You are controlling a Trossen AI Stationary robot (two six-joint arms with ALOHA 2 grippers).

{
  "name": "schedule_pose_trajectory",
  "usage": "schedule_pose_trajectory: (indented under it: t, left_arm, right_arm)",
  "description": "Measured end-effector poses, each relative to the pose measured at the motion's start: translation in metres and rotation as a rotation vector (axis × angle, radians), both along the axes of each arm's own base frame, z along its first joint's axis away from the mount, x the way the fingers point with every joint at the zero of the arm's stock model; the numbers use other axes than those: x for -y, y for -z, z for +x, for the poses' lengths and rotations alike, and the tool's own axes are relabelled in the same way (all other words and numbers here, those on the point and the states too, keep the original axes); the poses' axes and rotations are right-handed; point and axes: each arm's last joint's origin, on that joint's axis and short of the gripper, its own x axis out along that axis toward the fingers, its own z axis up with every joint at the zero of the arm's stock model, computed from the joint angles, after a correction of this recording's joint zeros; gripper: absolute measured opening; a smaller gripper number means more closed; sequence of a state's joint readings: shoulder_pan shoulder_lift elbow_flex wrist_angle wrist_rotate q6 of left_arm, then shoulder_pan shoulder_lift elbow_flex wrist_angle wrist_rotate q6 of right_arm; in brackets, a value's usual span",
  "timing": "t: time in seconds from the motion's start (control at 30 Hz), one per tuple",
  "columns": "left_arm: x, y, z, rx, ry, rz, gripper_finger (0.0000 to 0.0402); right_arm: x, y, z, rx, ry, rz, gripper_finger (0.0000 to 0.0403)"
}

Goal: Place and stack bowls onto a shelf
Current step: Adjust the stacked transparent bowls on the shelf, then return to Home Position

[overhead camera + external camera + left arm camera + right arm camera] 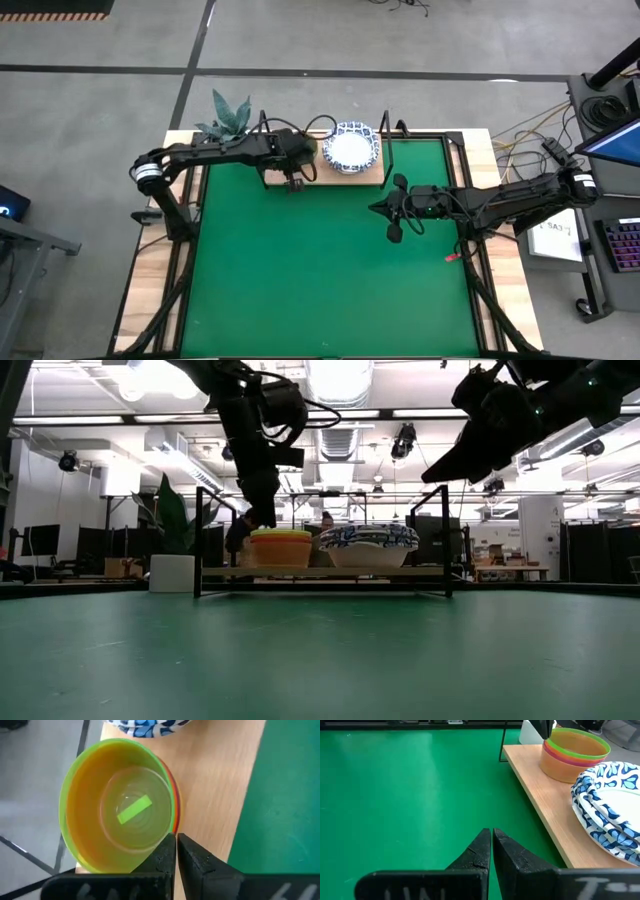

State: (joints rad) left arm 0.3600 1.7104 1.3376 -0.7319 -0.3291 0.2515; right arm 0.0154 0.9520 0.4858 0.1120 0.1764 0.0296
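The wooden shelf [368,176] stands at the far edge of the green mat. On it rests a stack of plastic bowls [115,805], yellow-green on top with orange and red below. Beside it sits a stack of white bowls with blue rims [350,148]. In the high view my left arm hides the plastic stack. My left gripper [176,840] is shut and hangs just at the near rim of the yellow-green bowl [280,535]. My right gripper [491,834] is shut and hovers over the mat, right of the shelf and above its height [432,475]. My left gripper's shut fingertips [167,847] stand at the near rim of the yellow-green top bowl [150,851], coming from above and pointing down. I cannot tell whether they touch it. The stack sits upright on the shelf board.
A plant in a white pot [228,118] stands left of the shelf at the table's far left corner. The shelf's black frame posts [197,540] rise above the board. The green mat [320,280] stretches toward the near edge. A small red object [452,257] lies by the mat's right edge.
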Motion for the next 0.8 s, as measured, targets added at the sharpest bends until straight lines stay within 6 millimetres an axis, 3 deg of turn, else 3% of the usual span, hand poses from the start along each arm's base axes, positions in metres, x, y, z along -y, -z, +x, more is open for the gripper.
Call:
schedule_pose_trajectory:
  t: [0.17,0.3,0.4,0.63,0.8]
  left_arm:
    - [0.013,0.000,0.000,0.053,0.018,-0.137,0.0000]
    - [0.044,0.006,-0.003,0.196,0.226,-0.343,0.0000]
    - [0.066,0.005,-0.016,0.334,0.371,-0.356,0.0000]
    - [0.086,-0.016,-0.081,0.634,0.410,-0.278,0.0000]
    - [0.096,-0.022,-0.133,0.825,0.419,-0.226,0.0000]
  right_arm:
    - [0.000,0.002,-0.001,-0.006,-0.016,0.005,0.0009]
    - [-0.002,0.013,-0.004,-0.004,-0.107,-0.013,0.0009]
    - [0.000,0.014,-0.008,0.042,-0.168,-0.026,0.0009]
    - [0.019,0.009,-0.028,0.117,-0.195,-0.033,0.0009]
    - [0.021,0.017,-0.049,0.157,-0.219,-0.066,0.0009]
